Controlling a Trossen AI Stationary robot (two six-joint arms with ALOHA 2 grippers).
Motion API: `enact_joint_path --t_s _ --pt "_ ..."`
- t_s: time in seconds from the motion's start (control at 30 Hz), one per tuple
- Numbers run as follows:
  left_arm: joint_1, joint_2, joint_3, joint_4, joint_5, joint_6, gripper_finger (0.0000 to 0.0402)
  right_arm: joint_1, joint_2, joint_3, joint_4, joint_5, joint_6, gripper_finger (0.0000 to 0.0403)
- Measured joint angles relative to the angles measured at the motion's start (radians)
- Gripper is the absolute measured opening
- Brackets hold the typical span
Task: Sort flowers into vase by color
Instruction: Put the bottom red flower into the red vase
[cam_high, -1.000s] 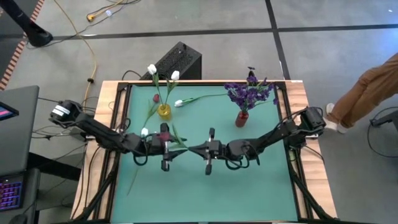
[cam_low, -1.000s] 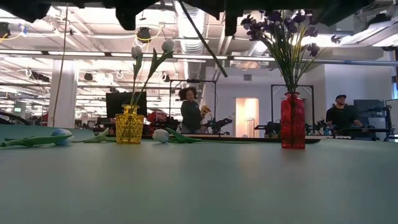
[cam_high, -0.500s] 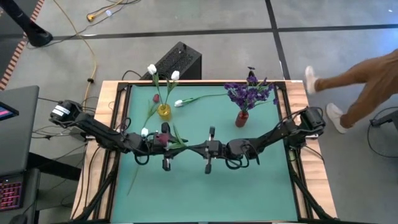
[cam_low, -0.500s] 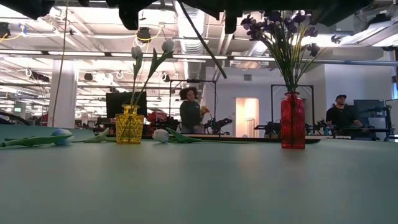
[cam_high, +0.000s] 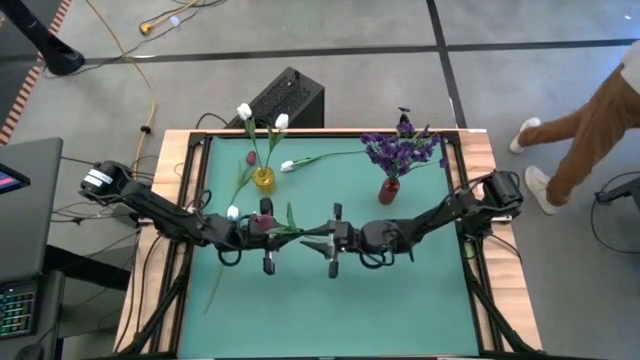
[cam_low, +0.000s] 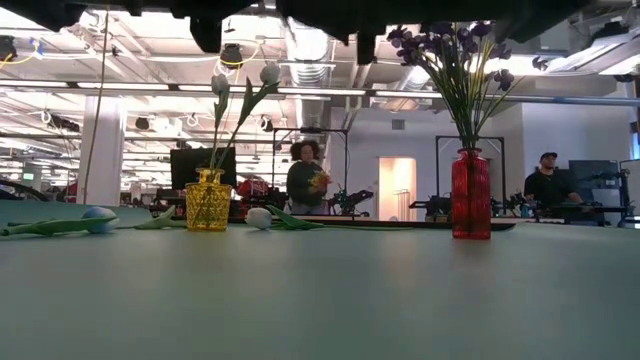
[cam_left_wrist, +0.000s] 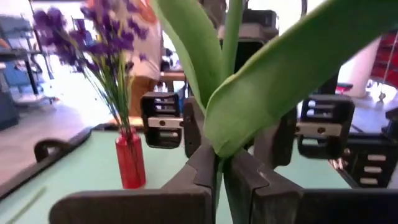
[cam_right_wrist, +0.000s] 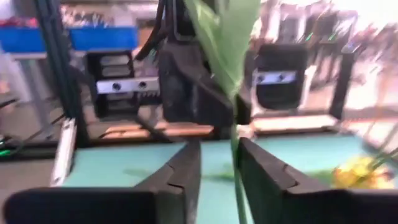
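Note:
My left gripper (cam_high: 268, 236) is over the table's middle, shut on a tulip's green stem (cam_high: 300, 231); a dark red head (cam_high: 257, 225) shows beside it. My right gripper (cam_high: 322, 242) faces it, open, a finger on each side of that stem (cam_right_wrist: 236, 177); whether they touch it I cannot tell. The yellow vase (cam_high: 264, 180) holds two white tulips (cam_high: 244, 110). The red vase (cam_high: 388, 190) holds the purple spray (cam_high: 400, 150). Two white tulips (cam_high: 287, 166) (cam_high: 232, 212) and a dark red one (cam_high: 250, 157) lie on the mat. My left gripper pinches the green stem (cam_left_wrist: 217, 177) between its two fingers, just where the broad leaves (cam_left_wrist: 273, 74) branch off. The stem runs on level toward the right gripper, lifted clear of the table.
Both vases stand in the far half of the green mat (cam_high: 400, 300); the near half is bare mat but for a thin green stem on the left. A wooden rim (cam_high: 480, 180) frames the table. A person (cam_high: 590, 120) walks past the table's right side, and others show in the room behind (cam_low: 305, 175).
My right gripper has moved a little toward the table's left, closer to the left gripper. The stem's free end, which slanted down into the top of the low view, has risen out of that view, and the stem now lies more level between the grippers.

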Motion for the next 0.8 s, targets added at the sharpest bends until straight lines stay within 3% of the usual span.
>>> enact_joint_path --t_s 0.2,0.33,0.53,0.8 --pt "0.0 0.0 0.0 -0.068 0.035 -0.047 0.0001 -0.03 0.0 0.128 -0.393 -0.06 0.075 0.0215" --pt "0.0 0.0 0.022 -0.154 0.048 -0.061 0.0 -0.029 0.0 0.179 -0.514 -0.06 0.064 0.0241" --pt "0.0 0.0 0.079 -0.319 0.048 -0.077 0.0 -0.02 0.0 0.202 -0.59 -0.061 0.054 0.024" --pt "0.0 0.0 0.089 -0.327 0.048 -0.067 0.0 -0.021 0.0 0.202 -0.589 -0.059 0.051 0.0213"
